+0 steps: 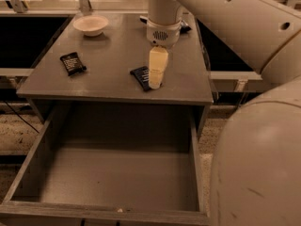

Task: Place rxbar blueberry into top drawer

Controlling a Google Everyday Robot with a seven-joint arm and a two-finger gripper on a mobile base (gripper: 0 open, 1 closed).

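Rxbar blueberry (140, 77) lies on the grey table (113, 46) near its front edge, not yet lifted. Gripper (155, 83) hangs at the bar's right end; open or closed, I cannot tell. Top drawer (117, 178) stands pulled out below, no bar inside. Grasp and drop both remain.

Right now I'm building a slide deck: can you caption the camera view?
Gripper poised at the rxbar blueberry on the grey table, with the top drawer open below.
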